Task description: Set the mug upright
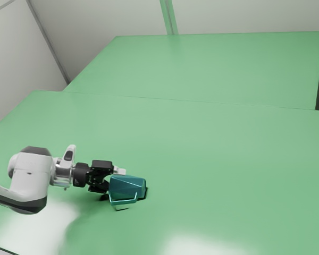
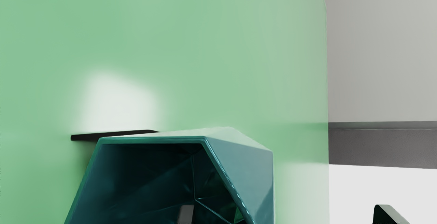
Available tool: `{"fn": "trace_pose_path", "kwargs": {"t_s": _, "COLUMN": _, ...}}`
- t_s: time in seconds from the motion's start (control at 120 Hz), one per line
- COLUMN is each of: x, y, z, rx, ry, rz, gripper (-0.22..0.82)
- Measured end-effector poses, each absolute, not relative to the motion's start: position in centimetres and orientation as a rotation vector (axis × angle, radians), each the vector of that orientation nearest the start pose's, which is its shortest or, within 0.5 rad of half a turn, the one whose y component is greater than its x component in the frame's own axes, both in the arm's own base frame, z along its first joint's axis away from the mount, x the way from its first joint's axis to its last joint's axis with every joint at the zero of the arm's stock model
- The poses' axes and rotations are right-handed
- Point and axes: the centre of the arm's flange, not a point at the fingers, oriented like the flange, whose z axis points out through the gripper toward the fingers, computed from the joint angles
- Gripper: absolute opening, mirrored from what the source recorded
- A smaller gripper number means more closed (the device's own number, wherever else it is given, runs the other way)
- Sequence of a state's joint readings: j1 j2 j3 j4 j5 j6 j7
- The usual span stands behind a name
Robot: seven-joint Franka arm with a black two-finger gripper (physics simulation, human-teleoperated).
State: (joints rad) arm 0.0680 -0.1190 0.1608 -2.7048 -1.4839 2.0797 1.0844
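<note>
The teal faceted mug lies on its side on the green table, its handle toward the exterior view's bottom edge and its base toward that view's right. At its mouth is my gripper, stretched out low and level. In the wrist view the open mouth of the mug faces my hand. The gripper is open there, its fingers wide apart: one fingertip overlaps the dark mouth, the other stands outside the mug, beyond its wall. Whether either touches the mug, I cannot tell.
The green table spreads beyond the mug toward the exterior view's right. Another green surface stands behind it, against pale walls. A thin dark strip shows beside the mug's rim in the wrist view.
</note>
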Motion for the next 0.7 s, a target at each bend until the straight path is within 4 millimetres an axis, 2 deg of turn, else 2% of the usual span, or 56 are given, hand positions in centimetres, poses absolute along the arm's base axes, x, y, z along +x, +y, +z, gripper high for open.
{"fn": "trace_pose_path", "kwargs": {"t_s": 0.15, "x": 38.4, "y": 3.6, "z": 26.3, "rx": 2.033, "ry": 0.294, "rz": 0.388, "gripper": 0.17}}
{"fn": "trace_pose_path", "kwargs": {"t_s": 0.267, "x": 38.4, "y": 3.4, "z": 26.4, "rx": 2.039, "ry": 0.280, "rz": 0.396, "gripper": -0.01}}
{"fn": "trace_pose_path", "kwargs": {"t_s": 0.358, "x": 38.4, "y": 3.4, "z": 26.4, "rx": 2.041, "ry": 0.273, "rz": 0.402, "gripper": -0.08}}
{"fn": "trace_pose_path", "kwargs": {"t_s": 0.458, "x": 38.5, "y": 3.4, "z": 26.5, "rx": 2.042, "ry": 0.266, "rz": 0.406, "gripper": -0.11}}
{"fn": "trace_pose_path", "kwargs": {"t_s": 0.55, "x": 39.3, "y": 3.5, "z": 27.4, "rx": 2.050, "ry": 0.235, "rz": 0.429, "gripper": -0.14}}
{"fn": "trace_pose_path", "kwargs": {"t_s": 0.6, "x": 40.1, "y": 3.4, "z": 28.4, "rx": 2.063, "ry": 0.191, "rz": 0.444, "gripper": -0.15}}
{"fn": "trace_pose_path", "kwargs": {"t_s": 0.7, "x": 43.4, "y": 3.4, "z": 32.3, "rx": 2.143, "ry": 0.013, "rz": 0.483, "gripper": -0.16}}
